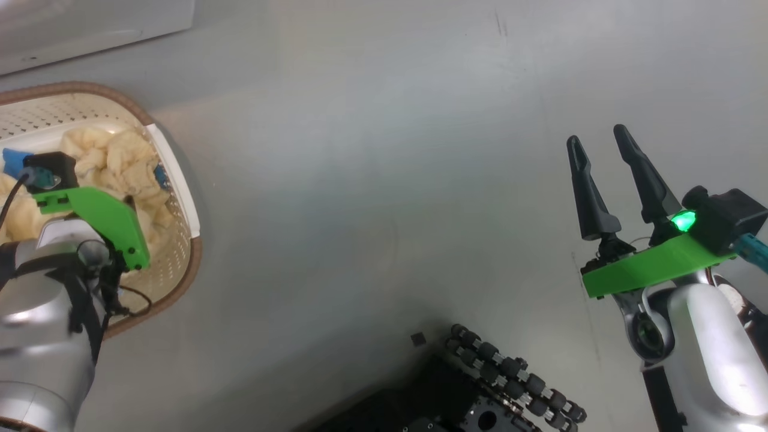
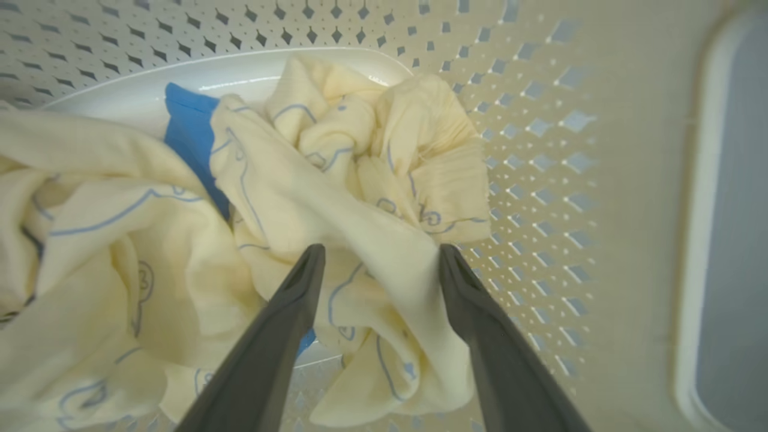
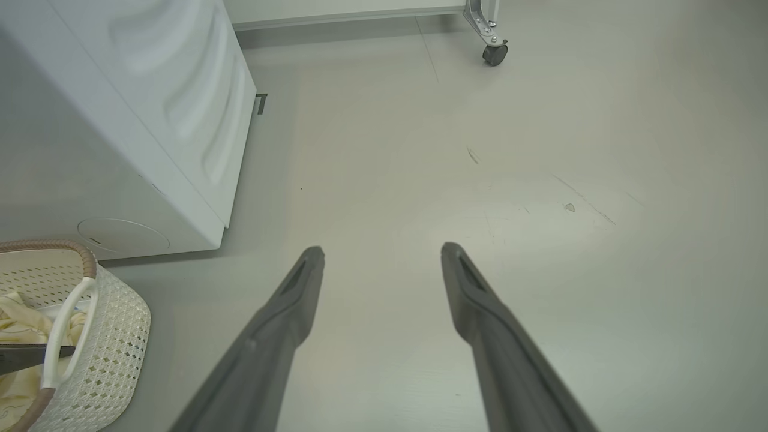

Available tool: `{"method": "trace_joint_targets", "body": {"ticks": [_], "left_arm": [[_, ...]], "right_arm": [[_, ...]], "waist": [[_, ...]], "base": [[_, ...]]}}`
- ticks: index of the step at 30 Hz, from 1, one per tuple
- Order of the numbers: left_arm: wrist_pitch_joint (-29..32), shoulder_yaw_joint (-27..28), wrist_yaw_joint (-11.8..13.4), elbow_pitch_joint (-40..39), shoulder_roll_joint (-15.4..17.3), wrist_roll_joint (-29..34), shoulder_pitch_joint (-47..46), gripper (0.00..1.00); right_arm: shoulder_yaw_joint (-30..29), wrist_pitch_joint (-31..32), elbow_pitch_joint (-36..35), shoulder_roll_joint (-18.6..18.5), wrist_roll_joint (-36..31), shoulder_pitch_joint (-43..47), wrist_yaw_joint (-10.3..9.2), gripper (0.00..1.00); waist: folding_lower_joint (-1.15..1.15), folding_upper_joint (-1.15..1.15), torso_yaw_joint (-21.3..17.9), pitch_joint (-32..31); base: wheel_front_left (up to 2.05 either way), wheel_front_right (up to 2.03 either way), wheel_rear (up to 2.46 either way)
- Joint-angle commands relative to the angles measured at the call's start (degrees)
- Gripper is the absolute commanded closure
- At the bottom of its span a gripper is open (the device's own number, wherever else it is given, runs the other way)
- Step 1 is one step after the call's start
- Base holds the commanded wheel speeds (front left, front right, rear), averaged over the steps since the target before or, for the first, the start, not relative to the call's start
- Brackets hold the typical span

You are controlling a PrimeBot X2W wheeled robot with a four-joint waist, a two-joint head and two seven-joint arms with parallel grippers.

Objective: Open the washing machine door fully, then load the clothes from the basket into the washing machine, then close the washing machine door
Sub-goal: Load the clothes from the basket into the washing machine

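Note:
The cream basket [image 1: 180,198] with its brown rim stands on the floor at the left of the head view, holding the pale yellow clothes [image 1: 114,159]. My left arm reaches down into it. In the left wrist view my left gripper [image 2: 379,255] is open, its fingers either side of a fold of the yellow clothes [image 2: 336,180]; the blue cloth piece [image 2: 189,129] lies behind. My right gripper [image 1: 600,141] hangs open over bare floor at the right. The white washing machine [image 3: 150,120] stands behind the basket [image 3: 108,336]; its door is out of view.
The grey floor [image 1: 384,180] stretches between the basket and my right arm. My own base with black rollers [image 1: 510,378] sits at the bottom of the head view. A castor wheel [image 3: 495,54] of a frame stands far off by the wall.

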Motion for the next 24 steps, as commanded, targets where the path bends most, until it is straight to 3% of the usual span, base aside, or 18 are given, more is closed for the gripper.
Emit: {"method": "trace_joint_targets", "body": {"ticks": [1,20,21,22,23,24], "left_arm": [[0.24,1.02,0.53,0.07,1.07,-0.44,-0.46,0.0],[2.66,2.12,3.99,1.12,0.77,-2.5,-4.91,0.0],[3.04,2.33,4.01,1.13,0.72,-2.83,-4.89,0.42],[3.29,2.36,3.95,1.14,0.7,-2.96,-4.88,0.6],[3.4,2.31,3.87,1.15,0.71,-3.01,-4.91,1.0],[3.36,2.28,3.83,1.16,0.7,-3.06,-4.89,1.0]], "right_arm": [[0.67,-0.56,-1.72,-0.33,0.68,1.47,0.0,0.0],[1.38,-0.56,-6.6,-0.33,-0.61,3.56,0.0,0.0],[1.37,-0.56,-6.78,-0.33,-0.72,3.62,0.0,0.0],[1.34,-0.56,-6.9,-0.33,-0.79,3.64,0.0,0.0],[1.29,-0.56,-6.97,-0.33,-0.82,3.63,0.0,0.0],[1.27,-0.56,-7.0,-0.33,-0.8,3.57,0.0,0.0]], "waist": [[-0.01,0.0,0.18,0.75],[-0.01,0.0,2.22,4.58],[-0.01,0.0,2.33,4.65],[-0.01,0.0,2.42,4.72],[-0.01,0.0,2.48,4.78],[-0.01,0.0,2.53,4.82]], "base": [[0.0,0.0,0.0],[0.09,0.09,0.09],[0.05,0.05,0.05],[0.03,0.03,0.03],[0.01,0.01,0.01],[0.0,0.0,0.0]]}}
